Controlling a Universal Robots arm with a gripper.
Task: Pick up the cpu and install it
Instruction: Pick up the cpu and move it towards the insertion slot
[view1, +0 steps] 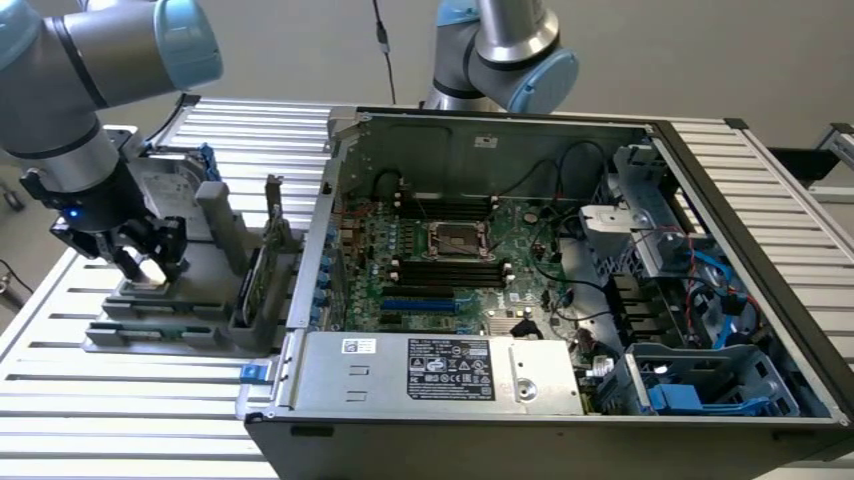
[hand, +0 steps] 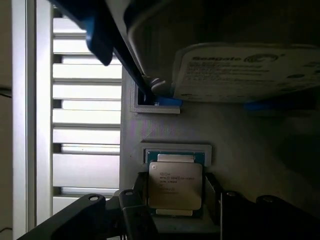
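Closest to the lens: dark gripper (hand: 176, 202), set low and centred over a small flat square cpu with a silver-grey metal top and fine printed lettering (hand: 175, 184). Grip state: cannot tell, either closed on the chip or merely bracketing it. Cpu directly beneath the tool, lying flat in a shallow recess of a pale grey moulded holder (hand: 240, 150), not raised from it. Just beyond the tool, on the same holder: large silver hard drive with a white label (hand: 240, 75), and a blue bracket (hand: 167, 102) at its lower edge. Step in hand, by judgement: the pick-up, at the point of taking hold; install not yet begun. Calls for an even hold on opposite edges and a level lift clear of the recess, since a tilt would likely catch a corner on the rim. Well apart from the tool, inside an open black computer case (view1: 747, 180): dark square metal-framed socket (view1: 454, 240) on a green motherboard. Under holder and case alike: ribbed, slatted aluminium table (view1: 120, 430), pale and reflective. Behind the case: second grey-and-blue robot arm (view1: 501, 50), thin dark hanging cable, plain pale wall.
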